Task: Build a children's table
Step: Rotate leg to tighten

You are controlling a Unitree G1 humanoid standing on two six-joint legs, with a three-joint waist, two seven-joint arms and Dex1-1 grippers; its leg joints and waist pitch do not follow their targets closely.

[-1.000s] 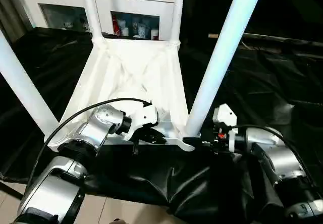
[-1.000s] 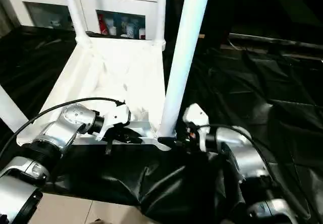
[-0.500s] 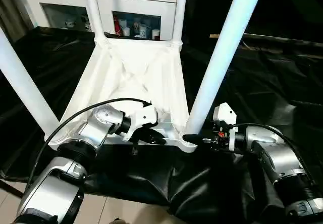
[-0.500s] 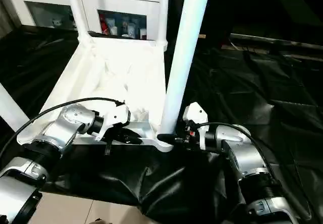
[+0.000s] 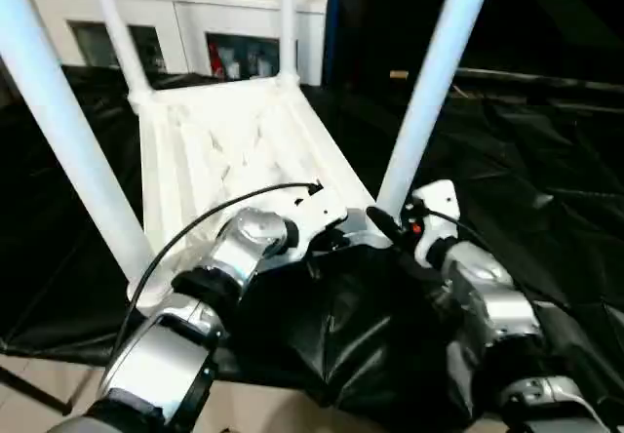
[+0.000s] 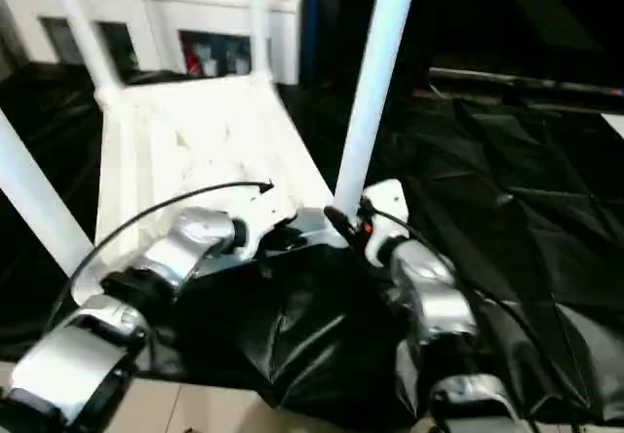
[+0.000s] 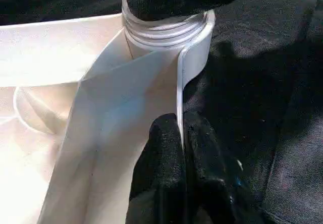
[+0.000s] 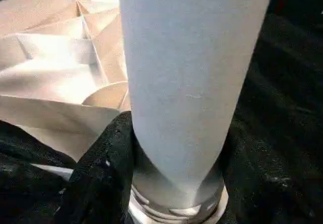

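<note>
Upside down on the black cloth (image 5: 546, 209): the tabletop (image 5: 229, 150), ribs up, with four legs standing up from its corners. At far left, a near leg (image 5: 68, 140) rising from the near-left corner; behind it, two far legs (image 5: 115, 28) before a white cabinet (image 5: 244, 14). Just left of centre, the left gripper (image 7: 182, 138) at the near rim of the tabletop, fingers (image 7: 161, 153) pressed together with the thin rim wall pinched between them, close beside the near-right socket (image 7: 169, 35). At that socket, the right leg (image 5: 429, 92), upright, its threaded base not yet fully down, some threads visible. Around this base, the right gripper (image 8: 171, 183), fingers (image 8: 108, 168) half spread and clamped on the leg from both sides. Possible trouble from here: a tilted leg while turning, so crossed threads and a jammed joint. Also possible: slipping of the pinch on the thin rim, so turning or sliding of the whole tabletop on the loose cloth instead of tightening. Also a risk: cloth folds near the socket, easy to catch under the rim.
</note>
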